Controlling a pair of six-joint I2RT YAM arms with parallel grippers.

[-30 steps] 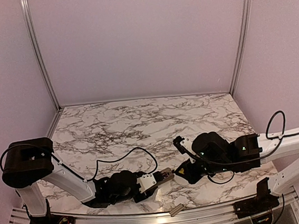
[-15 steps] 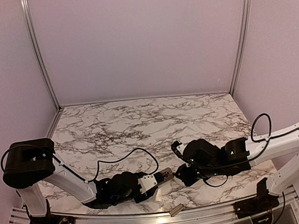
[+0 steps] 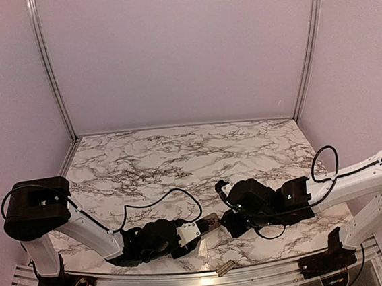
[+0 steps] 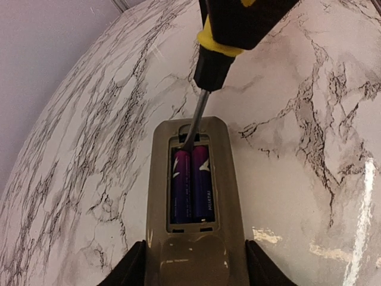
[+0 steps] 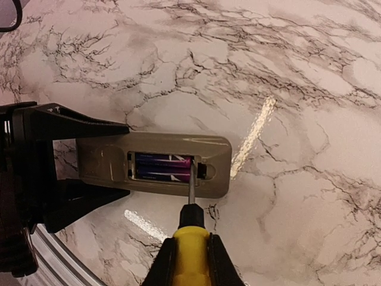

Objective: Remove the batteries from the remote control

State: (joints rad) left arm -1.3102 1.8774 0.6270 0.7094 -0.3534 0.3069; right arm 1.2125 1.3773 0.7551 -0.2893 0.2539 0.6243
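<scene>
My left gripper point(image 4: 195, 271) is shut on the remote control point(image 4: 193, 250), holding it back-up low over the table. The battery recess is open. The two batteries point(image 4: 191, 185), dark purple, lie side by side in it. They also show in the right wrist view point(image 5: 162, 167). My right gripper point(image 5: 190, 262) is shut on the yellow-handled screwdriver point(image 5: 190, 247). Its metal tip point(image 5: 191, 187) sits at the far end of the recess, against the batteries' ends. In the top view both grippers meet near the table's front middle, left gripper point(image 3: 200, 228), right gripper point(image 3: 229, 222).
A flat grey-beige cover piece point(image 3: 225, 269) lies on the metal rail at the near edge. The left arm's black cable point(image 3: 172, 195) loops over the marble table point(image 3: 179, 157). Pale walls and metal posts bound the back and sides.
My right arm has moved left towards the remote, bringing the screwdriver tip to the battery recess. The left arm and remote have stayed still.
</scene>
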